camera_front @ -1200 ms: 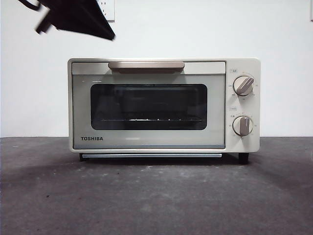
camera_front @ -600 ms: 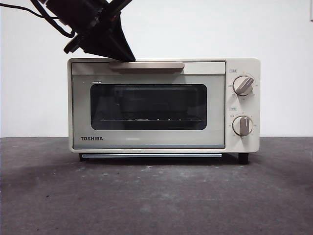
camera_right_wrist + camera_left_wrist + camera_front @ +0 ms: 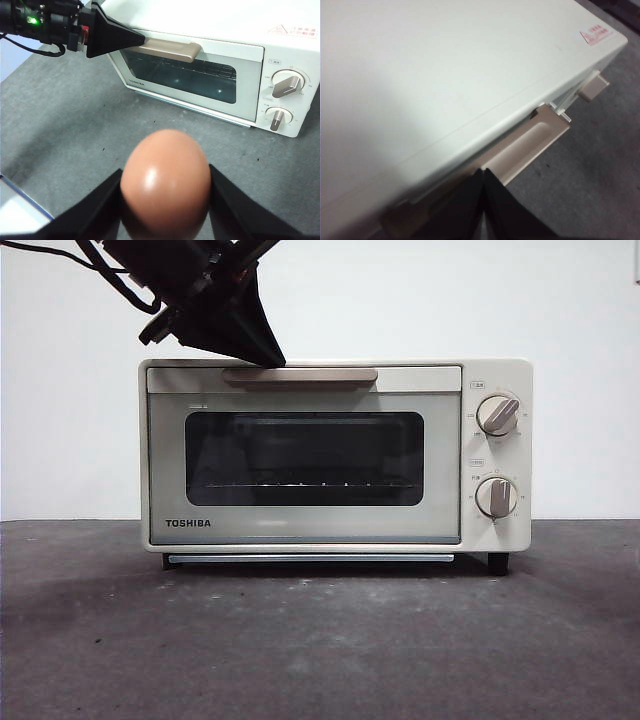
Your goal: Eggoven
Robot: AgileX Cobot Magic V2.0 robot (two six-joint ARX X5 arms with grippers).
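The cream TOSHIBA oven (image 3: 300, 530) stands on the grey table with its door closed. My left gripper (image 3: 272, 360) comes down from the upper left, shut, with its tip at the left end of the beige handle (image 3: 310, 374). The left wrist view shows its jaws pressed together (image 3: 483, 172) against that handle (image 3: 530, 145). My right gripper (image 3: 165, 175) is shut on the reddish-brown egg (image 3: 165, 185), held above the table in front of the oven (image 3: 200, 25). From there the left gripper (image 3: 140, 39) is seen touching the handle (image 3: 170, 50). The egg is out of the front view.
Two dials (image 3: 497, 414) (image 3: 496, 497) sit on the oven's right panel. A wire rack shows behind the dark glass window (image 3: 300, 455). A white wall stands behind. A pale, blue-edged object (image 3: 20, 210) lies at the table's edge near my right arm.
The left gripper has come down from the top left corner to the left end of the oven's handle. The oven has not moved.
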